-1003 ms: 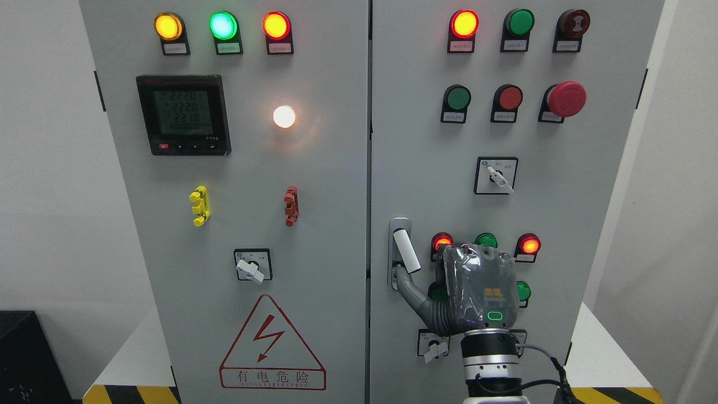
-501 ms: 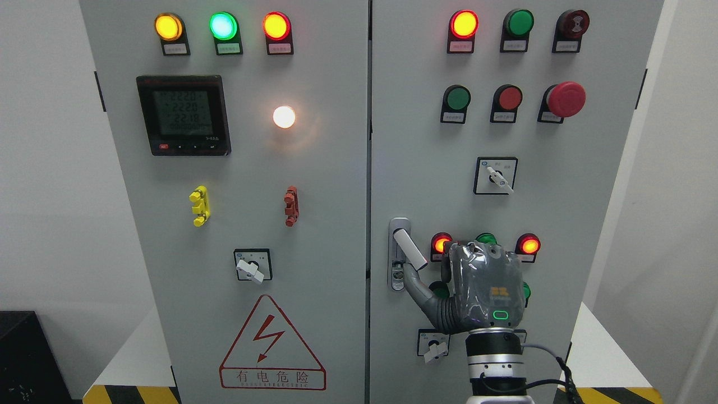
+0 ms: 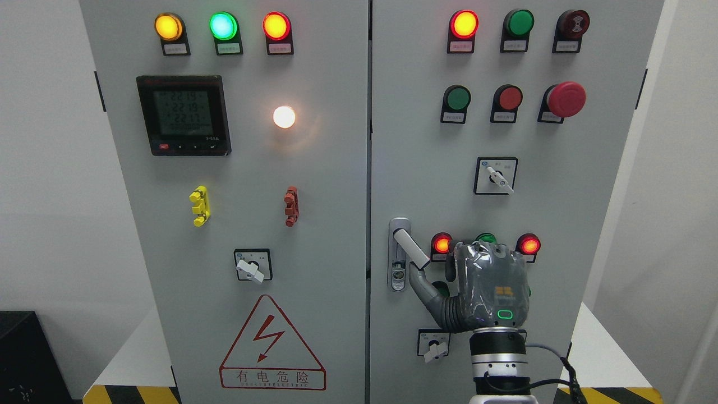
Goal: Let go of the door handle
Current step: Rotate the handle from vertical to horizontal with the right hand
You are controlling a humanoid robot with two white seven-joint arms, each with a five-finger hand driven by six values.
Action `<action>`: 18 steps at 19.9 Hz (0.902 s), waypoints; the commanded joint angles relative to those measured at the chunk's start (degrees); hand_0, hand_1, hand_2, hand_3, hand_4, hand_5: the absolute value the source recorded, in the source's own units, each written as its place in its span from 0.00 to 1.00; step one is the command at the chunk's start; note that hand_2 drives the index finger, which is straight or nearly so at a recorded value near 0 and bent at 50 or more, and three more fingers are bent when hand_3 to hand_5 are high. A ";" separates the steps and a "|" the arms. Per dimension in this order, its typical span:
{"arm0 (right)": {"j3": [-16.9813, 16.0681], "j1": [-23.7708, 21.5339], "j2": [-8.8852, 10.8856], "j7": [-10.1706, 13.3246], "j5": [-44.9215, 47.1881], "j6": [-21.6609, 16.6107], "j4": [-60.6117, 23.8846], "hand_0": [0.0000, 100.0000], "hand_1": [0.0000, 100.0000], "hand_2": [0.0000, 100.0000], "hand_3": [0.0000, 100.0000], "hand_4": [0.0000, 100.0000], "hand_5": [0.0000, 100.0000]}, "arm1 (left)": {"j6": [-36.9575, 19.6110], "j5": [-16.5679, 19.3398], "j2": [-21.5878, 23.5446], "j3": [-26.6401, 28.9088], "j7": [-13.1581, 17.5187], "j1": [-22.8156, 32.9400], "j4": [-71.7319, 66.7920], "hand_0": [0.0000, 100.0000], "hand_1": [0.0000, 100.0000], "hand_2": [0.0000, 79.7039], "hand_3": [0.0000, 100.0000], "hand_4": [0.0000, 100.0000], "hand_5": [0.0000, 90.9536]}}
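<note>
The right hand [image 3: 487,292] sits low on the right cabinet door [image 3: 561,224], its thumb [image 3: 422,280] reaching up to the tip of the door handle [image 3: 410,248] (swung out at a slant from its mount), fingers closed, seemingly pushing it further out.

Hand drifts right as the handle swings out

The right hand [image 3: 489,292] has shifted rightward, and the white lever door handle [image 3: 411,249] now tilts further from its silver backplate [image 3: 399,255].
</note>
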State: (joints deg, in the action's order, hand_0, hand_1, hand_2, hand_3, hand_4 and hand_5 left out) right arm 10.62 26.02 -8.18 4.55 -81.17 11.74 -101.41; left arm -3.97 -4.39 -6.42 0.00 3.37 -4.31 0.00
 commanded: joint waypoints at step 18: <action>-1.83 0.44 0.01 -0.42 0.13 -0.05 -0.89 0.36 0.33 0.89 1.00 1.00 0.95 | 0.02 0.00 0.00 -1.23 -0.03 0.00 1.14 0.00 0.00 0.03 0.08 0.01 0.00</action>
State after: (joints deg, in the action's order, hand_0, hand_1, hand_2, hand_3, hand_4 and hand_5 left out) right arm 9.38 26.28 -8.22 4.17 -81.05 11.74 -102.04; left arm -3.97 -4.39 -6.42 0.00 3.37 -4.31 0.00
